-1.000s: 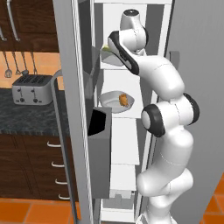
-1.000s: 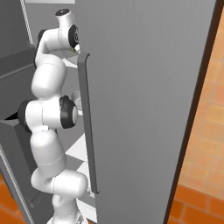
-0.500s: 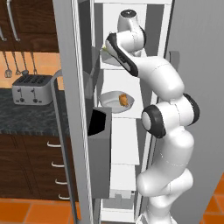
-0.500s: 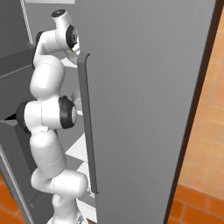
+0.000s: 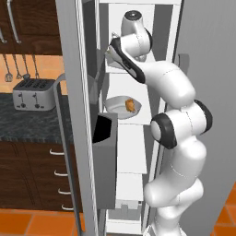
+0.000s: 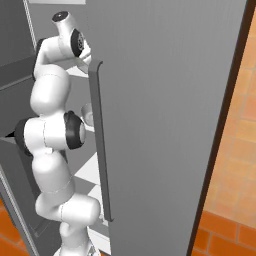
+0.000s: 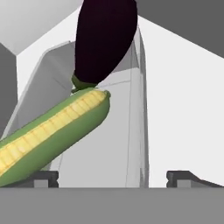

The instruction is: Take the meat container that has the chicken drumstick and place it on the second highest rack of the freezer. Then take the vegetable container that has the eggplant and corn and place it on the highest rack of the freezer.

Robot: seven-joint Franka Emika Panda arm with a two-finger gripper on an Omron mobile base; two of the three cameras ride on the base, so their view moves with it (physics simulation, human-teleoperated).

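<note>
Up close, the hand view shows one yellow-green corn cob [image 7: 52,133] and one dark purple eggplant [image 7: 105,37] in a clear plastic vegetable container [image 7: 127,118], between the wide-open gripper [image 7: 113,177]. From the left base view, one white bowl-shaped meat container [image 5: 120,107] with probably one brown chicken drumstick [image 5: 131,105] sits lower.

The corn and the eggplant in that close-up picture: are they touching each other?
Touching. In the hand view the corn's upper tip sits right against the green stem end of the dark eggplant, with no gap between them.
</note>
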